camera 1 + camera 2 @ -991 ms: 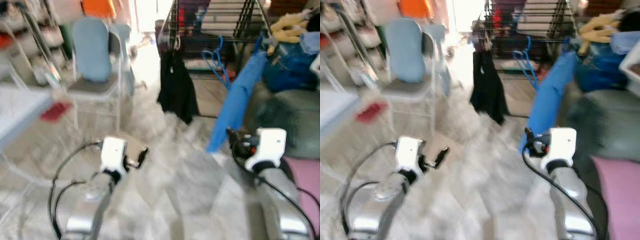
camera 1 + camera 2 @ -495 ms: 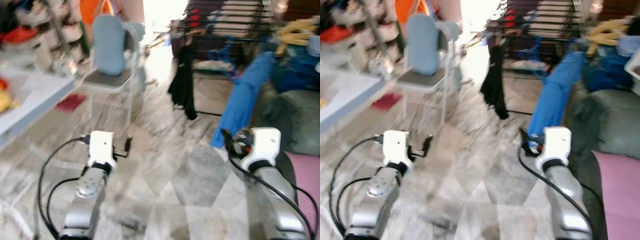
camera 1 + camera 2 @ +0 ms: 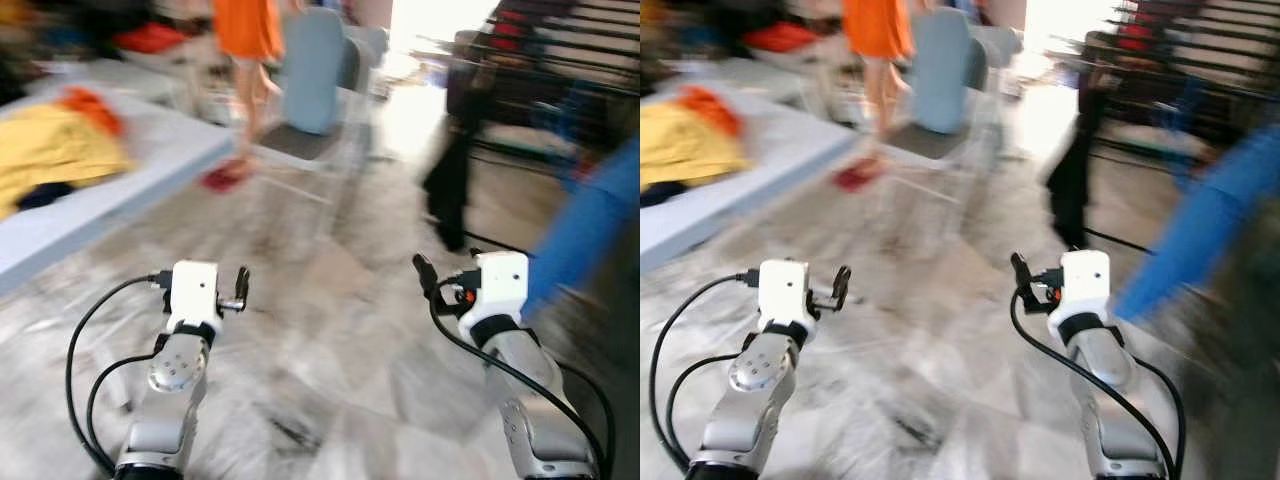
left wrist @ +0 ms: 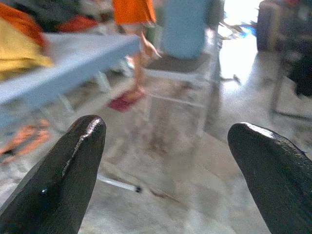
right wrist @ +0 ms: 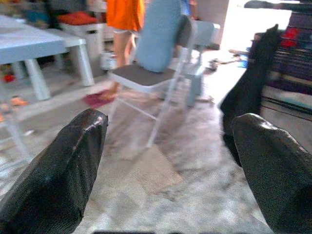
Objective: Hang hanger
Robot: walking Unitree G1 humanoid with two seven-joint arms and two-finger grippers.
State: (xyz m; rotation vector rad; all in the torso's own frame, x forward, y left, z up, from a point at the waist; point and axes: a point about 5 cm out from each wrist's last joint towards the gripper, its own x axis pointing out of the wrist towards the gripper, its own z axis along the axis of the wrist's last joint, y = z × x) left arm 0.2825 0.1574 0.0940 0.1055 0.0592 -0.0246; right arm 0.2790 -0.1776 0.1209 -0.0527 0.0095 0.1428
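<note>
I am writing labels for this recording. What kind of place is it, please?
Probably a lived-in home room used for laundry: a grey-blue folding chair on a marbled tile floor, a pale table holding yellow clothes, and a black garment hanging on a dark rack.

The table stands on the left, and clothes lie on it. Behind the table a person stands, just beside the chair, which is further back near the middle. To the right of the chair a garment hangs from the rack at the back right. The left gripper and the right gripper are in front, above the floor, well apart from each other.
</note>
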